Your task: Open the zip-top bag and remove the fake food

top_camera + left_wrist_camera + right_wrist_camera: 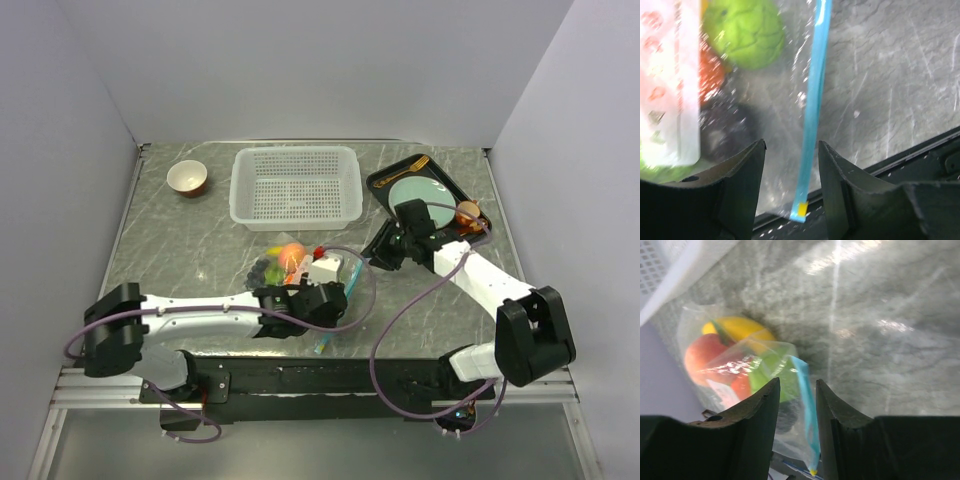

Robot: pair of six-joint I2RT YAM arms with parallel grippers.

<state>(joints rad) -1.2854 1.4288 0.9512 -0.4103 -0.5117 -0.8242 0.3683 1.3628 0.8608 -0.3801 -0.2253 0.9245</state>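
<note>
High rear overview, close wrist views share zip-top bag (782, 107)

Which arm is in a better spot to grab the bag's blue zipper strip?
Probably left. The left gripper, open, sits over the teal-blue zip strip of the clear plastic zip-top bag; the right gripper looks farther off.

1. the clear, crinkly plastic zip-top bag (782, 95) is a thin glossy film, creased and throwing white glints.
2. its teal-blue plastic zip strip (815, 100) looks smooth, with a soft sheen.
3. the green round fake fruit (747, 32) inside has a bumpy, dull plastic skin.
4. the grey marble-patterned table top (895, 75) is smooth, semi-glossy and finely scratched.
5. the white perforated plastic basket (296, 185) looks matt.
6. the left gripper (791, 146) has matt black fingers (740, 185).
</note>
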